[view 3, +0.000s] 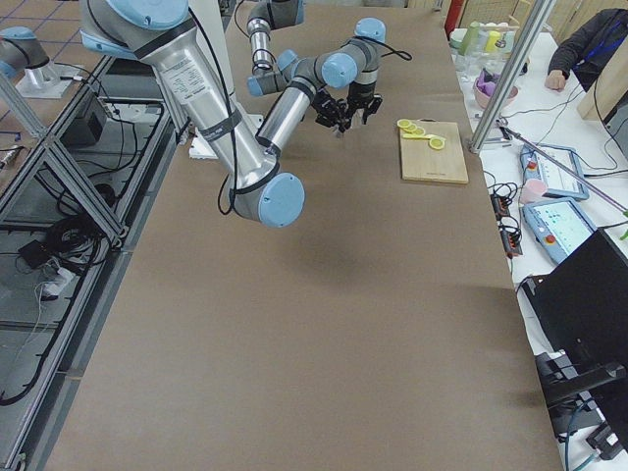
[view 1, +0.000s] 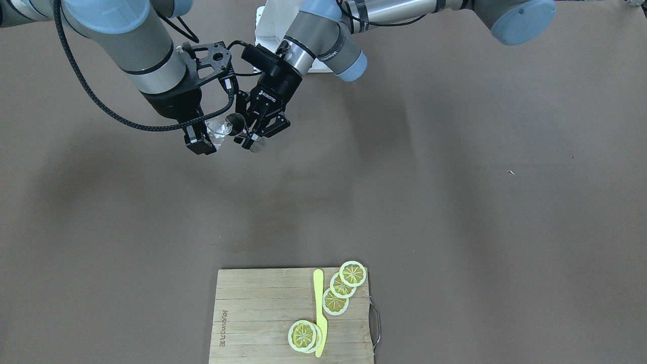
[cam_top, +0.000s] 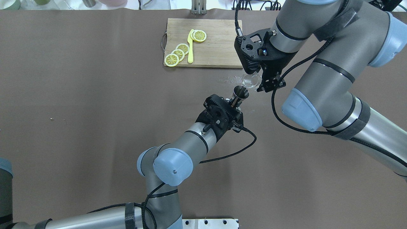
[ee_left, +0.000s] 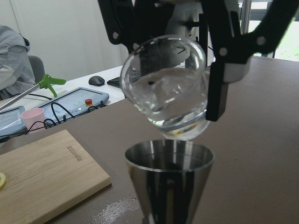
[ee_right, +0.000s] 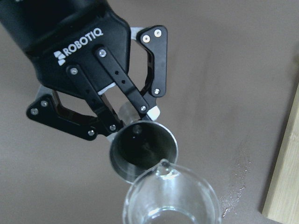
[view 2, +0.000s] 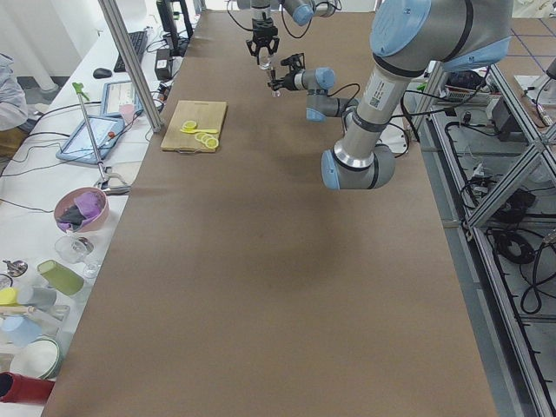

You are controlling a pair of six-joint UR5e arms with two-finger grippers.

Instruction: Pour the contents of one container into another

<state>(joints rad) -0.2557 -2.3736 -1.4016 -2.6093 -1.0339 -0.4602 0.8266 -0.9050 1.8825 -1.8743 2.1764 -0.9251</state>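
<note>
My left gripper [cam_top: 235, 103] is shut on the waist of the grey metal jigger [cam_top: 240, 93], which it holds upright above the table. Just above and beyond it, the clear glass tumbler [cam_top: 251, 79] is tilted, its lip over the jigger's open mouth. My right gripper [cam_top: 258, 83] is shut on the tumbler. In the left wrist view the tumbler [ee_left: 164, 93] hangs directly over the jigger [ee_left: 169, 177], and clear liquid shows in it. The right wrist view looks down past the tumbler's rim [ee_right: 170, 198] into the dark, open cup of the jigger [ee_right: 142, 151].
A wooden cutting board [cam_top: 219, 41] with lemon slices [cam_top: 178, 53] and a yellow knife [cam_top: 190, 47] lies at the table's far edge. A wet patch [cam_top: 228, 79] glistens on the brown table between board and grippers.
</note>
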